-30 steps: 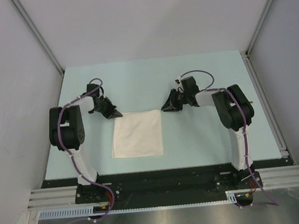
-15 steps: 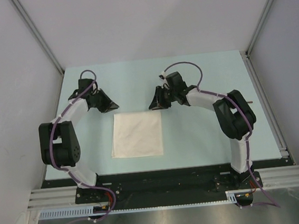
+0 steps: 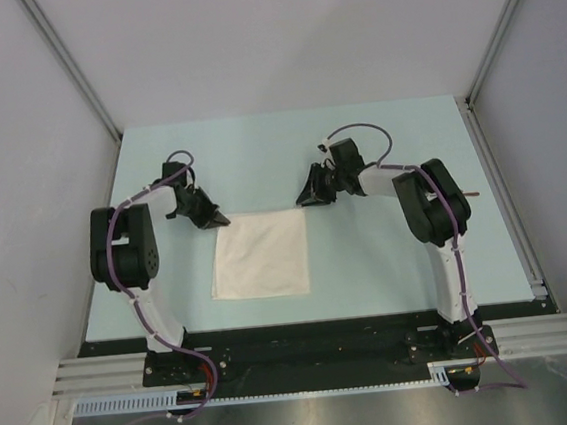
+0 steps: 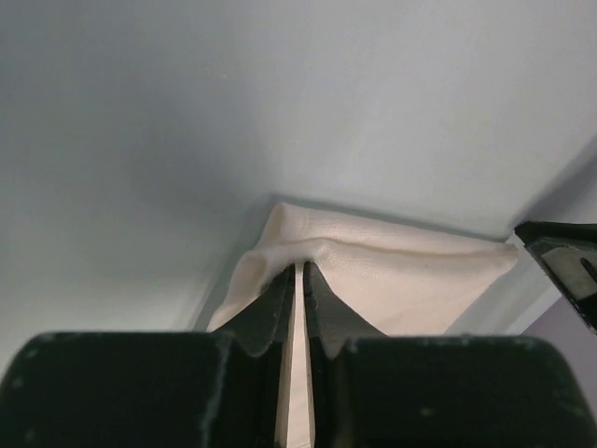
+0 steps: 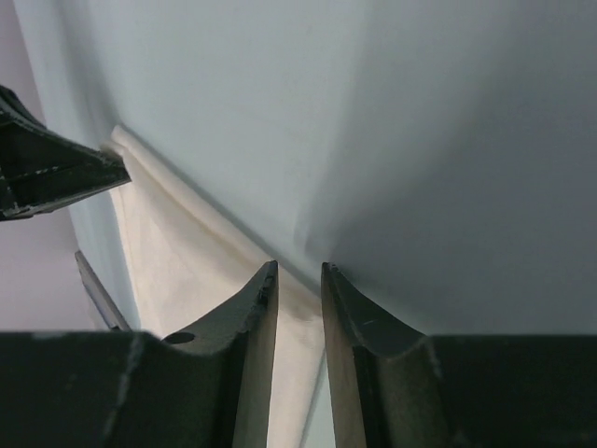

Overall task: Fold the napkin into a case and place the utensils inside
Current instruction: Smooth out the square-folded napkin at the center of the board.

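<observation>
The white napkin point(image 3: 260, 255) lies flat as a square on the light blue table point(image 3: 377, 143). My left gripper point(image 3: 222, 219) sits at its far left corner. In the left wrist view the gripper point(image 4: 300, 267) is shut on a raised ridge of the napkin point(image 4: 401, 275). My right gripper point(image 3: 303, 203) is at the far right corner. In the right wrist view it point(image 5: 298, 269) stands open, straddling the napkin's point(image 5: 177, 252) edge with a clear gap. No case is in view, and only the end of a utensil's brown handle shows at the right of the table.
Grey walls close the table in on the left, right and back. A metal rail point(image 3: 503, 191) runs along the right edge of the table. The arm bases stand on a black strip point(image 3: 306, 346) at the near edge.
Both grippers drew away from the napkin's far edge half a second ago and have come back to its far corners. The left jaws now pinch the cloth.
</observation>
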Controlling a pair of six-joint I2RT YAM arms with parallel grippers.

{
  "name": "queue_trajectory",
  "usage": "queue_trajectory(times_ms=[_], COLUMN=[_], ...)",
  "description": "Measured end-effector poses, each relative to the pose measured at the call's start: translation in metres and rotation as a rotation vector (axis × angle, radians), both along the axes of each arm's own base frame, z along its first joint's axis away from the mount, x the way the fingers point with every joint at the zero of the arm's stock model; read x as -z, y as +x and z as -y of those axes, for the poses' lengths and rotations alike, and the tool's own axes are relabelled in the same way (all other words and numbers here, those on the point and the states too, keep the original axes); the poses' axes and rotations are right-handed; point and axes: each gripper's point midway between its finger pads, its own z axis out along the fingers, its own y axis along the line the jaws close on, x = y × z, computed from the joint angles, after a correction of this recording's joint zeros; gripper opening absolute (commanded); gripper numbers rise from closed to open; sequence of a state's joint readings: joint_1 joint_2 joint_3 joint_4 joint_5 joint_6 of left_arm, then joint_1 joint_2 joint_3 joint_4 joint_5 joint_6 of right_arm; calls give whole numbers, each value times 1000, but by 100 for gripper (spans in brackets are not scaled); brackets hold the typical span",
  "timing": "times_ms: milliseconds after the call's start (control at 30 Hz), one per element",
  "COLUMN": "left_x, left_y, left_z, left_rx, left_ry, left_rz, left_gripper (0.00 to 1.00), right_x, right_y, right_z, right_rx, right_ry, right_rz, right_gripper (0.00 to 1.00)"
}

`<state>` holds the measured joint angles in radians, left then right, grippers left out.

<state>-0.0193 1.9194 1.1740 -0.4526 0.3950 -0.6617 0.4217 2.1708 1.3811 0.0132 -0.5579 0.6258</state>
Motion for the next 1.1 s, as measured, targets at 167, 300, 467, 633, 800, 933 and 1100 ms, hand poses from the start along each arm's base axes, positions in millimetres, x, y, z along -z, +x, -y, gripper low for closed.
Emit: queue_trajectory(times_ms=[167,300,467,633,800,933,1100], left_x=[-13,-56,-142,-160,-132,-133,-145], left_y=[4,3,-13,-48,-79,-86,-82], left_z=[-4,-11,-11,14,28,28,29], left_rx=[7,11,20,118,194,201,206], left_ry=[41,92,107,91,81,84,81], left_rz=[52,172,434,512,424,416,440], left_gripper=[25,36,42,42,42,42,42], right_x=[0,-3,-27,-33,-4,-4,0], right_y=[17,15,-31,-134,-210,-228,-245], right_z=[17,37,46,19,7,-6,-19], right_rx=[27,63,60,-54,-107,-109,-131], right_ry=[-46,-150,-233,-228,-231,-231,-217], right_rz=[21,19,20,-22,-158,-166,-199], right_gripper=[33,54,69,71,66,59,51])
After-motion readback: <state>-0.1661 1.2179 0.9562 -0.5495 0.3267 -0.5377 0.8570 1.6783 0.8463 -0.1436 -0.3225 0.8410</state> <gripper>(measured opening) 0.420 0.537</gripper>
